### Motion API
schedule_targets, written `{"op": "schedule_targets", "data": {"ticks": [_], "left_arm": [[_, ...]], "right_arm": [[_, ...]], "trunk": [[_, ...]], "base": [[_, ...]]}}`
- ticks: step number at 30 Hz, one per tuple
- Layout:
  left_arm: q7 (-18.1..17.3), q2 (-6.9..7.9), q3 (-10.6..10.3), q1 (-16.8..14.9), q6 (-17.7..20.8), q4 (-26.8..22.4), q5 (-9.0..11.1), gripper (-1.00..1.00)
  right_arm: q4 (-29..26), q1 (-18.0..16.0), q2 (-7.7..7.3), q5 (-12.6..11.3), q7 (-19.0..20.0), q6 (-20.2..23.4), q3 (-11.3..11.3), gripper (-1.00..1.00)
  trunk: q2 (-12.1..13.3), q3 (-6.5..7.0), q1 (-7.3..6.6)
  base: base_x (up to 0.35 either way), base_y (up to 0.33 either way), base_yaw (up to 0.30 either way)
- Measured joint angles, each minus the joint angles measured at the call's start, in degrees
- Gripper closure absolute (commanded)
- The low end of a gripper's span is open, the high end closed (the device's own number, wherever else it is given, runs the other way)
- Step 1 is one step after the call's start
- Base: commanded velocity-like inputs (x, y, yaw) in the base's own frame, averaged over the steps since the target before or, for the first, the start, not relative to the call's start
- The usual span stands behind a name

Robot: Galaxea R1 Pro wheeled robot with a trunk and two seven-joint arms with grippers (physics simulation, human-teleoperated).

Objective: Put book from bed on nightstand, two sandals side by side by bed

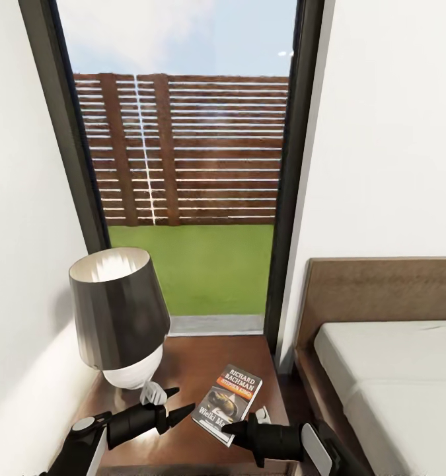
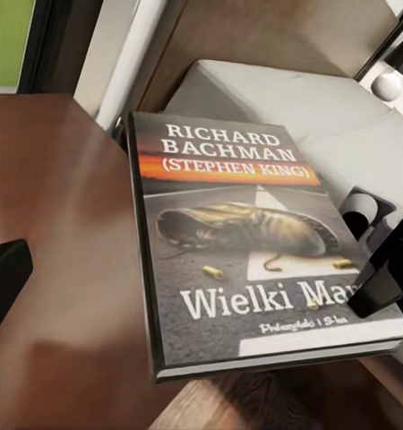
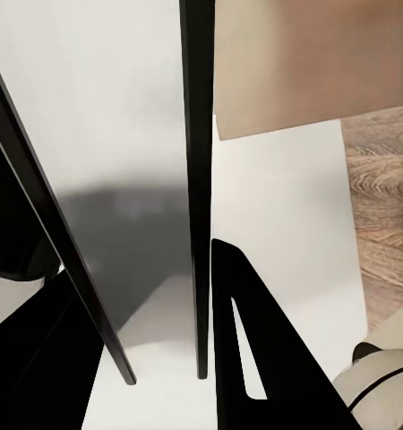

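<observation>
On the nightstand [image 1: 203, 357] we find the lamp [image 1: 120, 317] crowding the left rear corner against the wall, and the book [image 1: 228, 402] held by the right gripper above the front right. Bare top lies between them and along the rear edge. The bed [image 1: 388, 370] borders the right edge.

A home bedroom — bed [image 1: 388, 370] with wooden headboard [image 1: 381, 291], lamp [image 1: 120, 317] on a nightstand [image 1: 203, 357], tall window [image 1: 183, 152]

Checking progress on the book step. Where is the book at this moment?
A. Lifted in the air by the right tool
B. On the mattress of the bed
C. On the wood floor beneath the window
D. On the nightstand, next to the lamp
A: the head view shows the book held above the nightstand top, right of the lamp, with the right tool at its near corner.
</observation>
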Motion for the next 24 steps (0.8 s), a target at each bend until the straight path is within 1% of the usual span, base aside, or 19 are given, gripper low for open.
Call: {"op": "schedule_targets", "data": {"ticks": [4, 9, 13, 21, 24], "left_arm": [[0.0, 0.02, 0.0, 0.0, 0.0, 0.0, 0.0, -1.00], [0.0, 0.03, 0.0, 0.0, 0.0, 0.0, 0.0, -1.00], [0.0, 0.06, 0.0, 0.0, 0.0, 0.0, 0.0, -1.00], [0.0, 0.06, 0.0, 0.0, 0.0, 0.0, 0.0, -1.00], [0.0, 0.03, 0.0, 0.0, 0.0, 0.0, 0.0, -1.00]], "right_arm": [[0.0, 0.0, 0.00, 0.0, 0.0, 0.0, 0.0, 1.00], [0.0, 0.0, 0.00, -0.1, 0.0, 0.1, 0.0, 1.00], [0.0, 0.0, 0.00, -0.1, 0.0, 0.0, 0.0, 1.00], [0.0, 0.0, 0.00, -0.1, 0.0, 0.1, 0.0, 1.00], [0.0, 0.0, 0.00, -0.1, 0.0, 0.1, 0.0, 1.00]], "trunk": [[-1.6, -0.72, 0.88], [-1.6, -0.72, 0.89], [-1.6, -0.72, 0.86], [-1.6, -0.72, 0.89], [-1.6, -0.72, 0.87]], "base": [[0.000, 0.000, 0.000], [0.007, 0.000, 0.000], [0.184, 0.000, 0.000], [0.028, 0.000, 0.000], [0.120, 0.006, 0.000]]}}
